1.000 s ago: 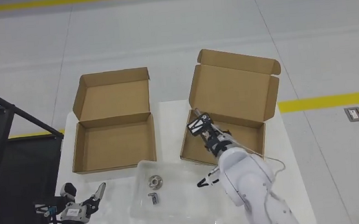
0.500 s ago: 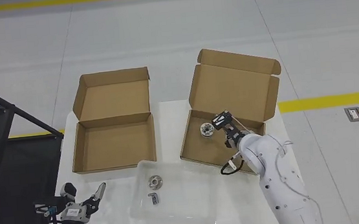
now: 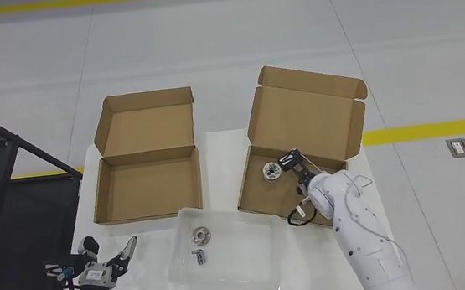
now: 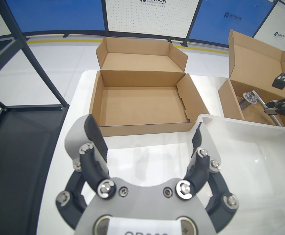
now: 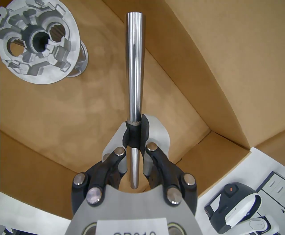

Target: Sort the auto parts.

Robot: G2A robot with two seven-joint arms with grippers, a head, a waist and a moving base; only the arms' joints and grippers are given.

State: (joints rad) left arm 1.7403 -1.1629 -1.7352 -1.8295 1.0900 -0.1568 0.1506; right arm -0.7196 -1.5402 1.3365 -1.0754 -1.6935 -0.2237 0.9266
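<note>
My right gripper (image 5: 135, 126) is shut on a polished steel rod (image 5: 134, 66), holding it low inside the right cardboard box (image 3: 258, 195). A grey cast hub (image 5: 37, 42) stands on that box's floor beside the rod's far end. From above, the right gripper (image 3: 299, 172) sits just right of the hub (image 3: 271, 171). My left gripper (image 4: 144, 135) hangs open with nothing in it over the table's near left corner, in front of the left cardboard box (image 4: 98, 106). A clear tray (image 3: 254, 282) holds a round metal part (image 3: 200, 233) and a small bracket (image 3: 198, 255).
Both boxes have their lids folded back. The left box (image 3: 103, 199) has nothing in it. A black frame (image 3: 2, 159) stands left of the table. A black-and-white device shows past the right box's corner.
The right arm has swung to the right with the rod, from the right box's near left edge to inside it. The hub now shows. The box has shifted slightly. The left arm kept still.
</note>
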